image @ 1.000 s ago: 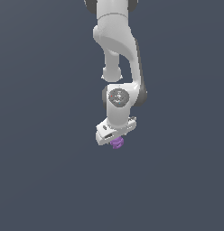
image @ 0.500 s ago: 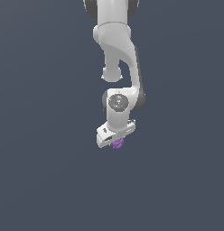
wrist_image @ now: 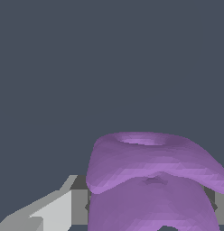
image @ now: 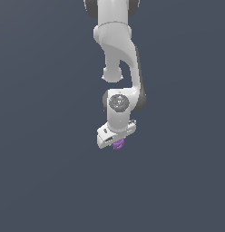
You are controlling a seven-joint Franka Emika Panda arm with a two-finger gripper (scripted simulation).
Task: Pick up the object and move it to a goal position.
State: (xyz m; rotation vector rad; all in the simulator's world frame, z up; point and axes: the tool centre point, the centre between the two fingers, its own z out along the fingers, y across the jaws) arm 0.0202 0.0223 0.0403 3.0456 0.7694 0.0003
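Observation:
The object (image: 118,144) is a small purple knobbly piece that shows just under the white hand of my arm in the exterior view. My gripper (image: 117,144) is shut on it, and most of the piece is hidden by the hand. In the wrist view the purple object (wrist_image: 150,180) fills the near field, with lobes and a hollow on its upper face. It sits between my grey fingers (wrist_image: 46,212), one of which shows beside it. No goal marker shows in either view.
A plain dark grey ground (image: 41,181) fills both views around the arm. The white arm links (image: 116,41) rise above the hand toward the exterior view's upper edge.
The arm with the purple object in its grip has moved down a little in the exterior view over the last second. The grip stays the same.

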